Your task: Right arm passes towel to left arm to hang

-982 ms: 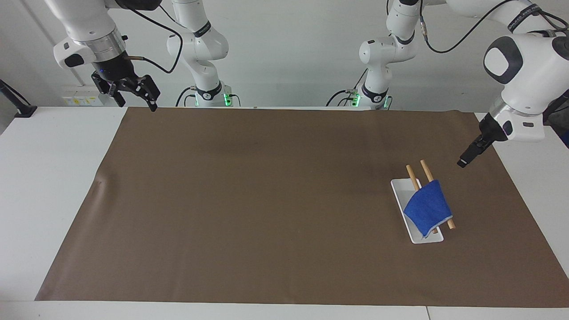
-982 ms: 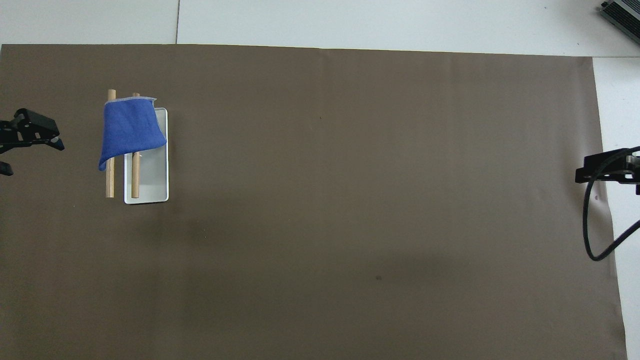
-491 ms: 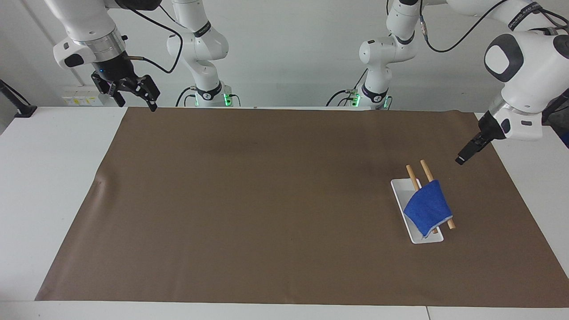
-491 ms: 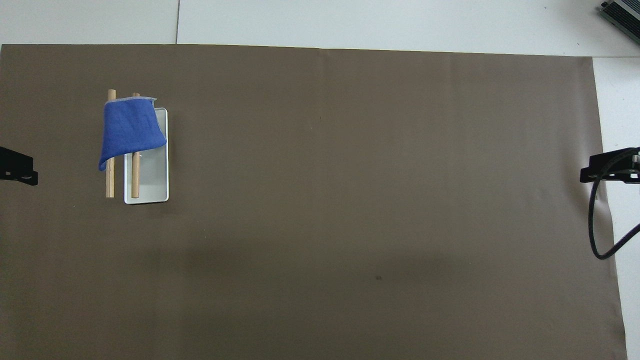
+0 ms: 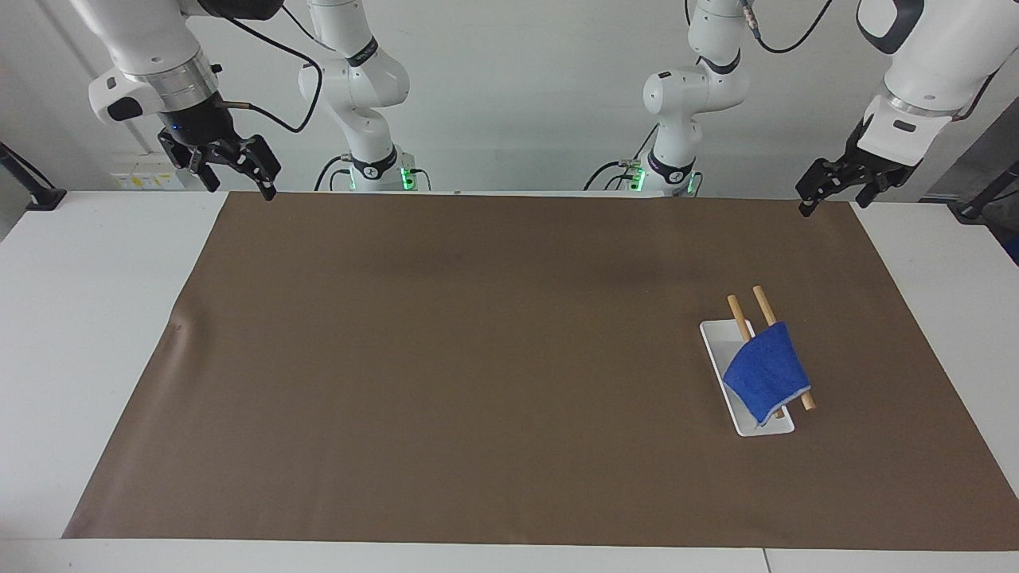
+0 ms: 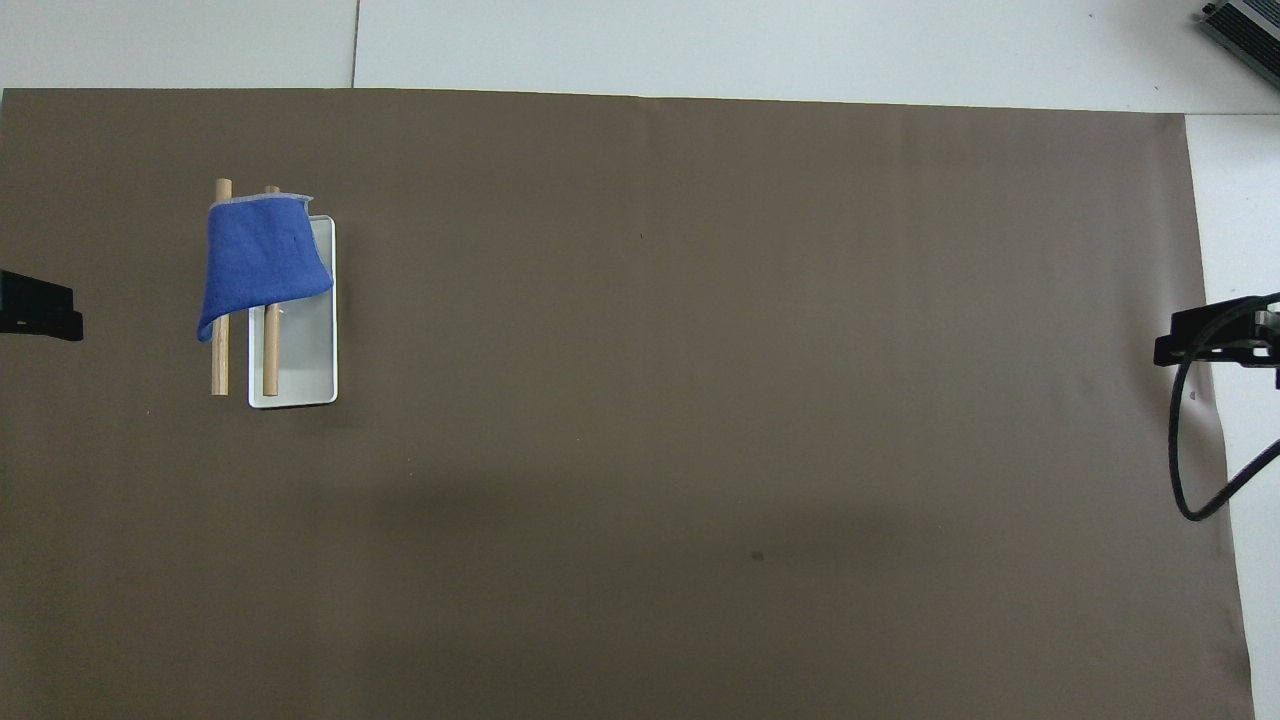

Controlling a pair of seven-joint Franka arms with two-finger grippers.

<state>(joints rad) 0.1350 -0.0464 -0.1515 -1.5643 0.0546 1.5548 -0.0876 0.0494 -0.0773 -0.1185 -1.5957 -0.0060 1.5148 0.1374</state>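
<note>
Lifting away from the towel (image 5: 766, 371) — left gripper (image 5: 828, 189) seemingly open, empty; right gripper (image 5: 231, 169) open.

Bright even light, soft faint shadows, sharp focus.

The small bright blue terry-cloth towel (image 5: 765, 371) with pale grey edging hangs draped over two parallel light wooden rods (image 5: 756, 312), which stand raised over a white rectangular tray (image 5: 721, 346) on the brown mat (image 5: 478, 358) covering the desk, toward the left arm's end. It covers the part of the rods lying farther from the robots, leaving their nearer ends bare. One corner droops down toward the tray, and the grey edging shows along its lower hem. Nothing grips it.
</note>
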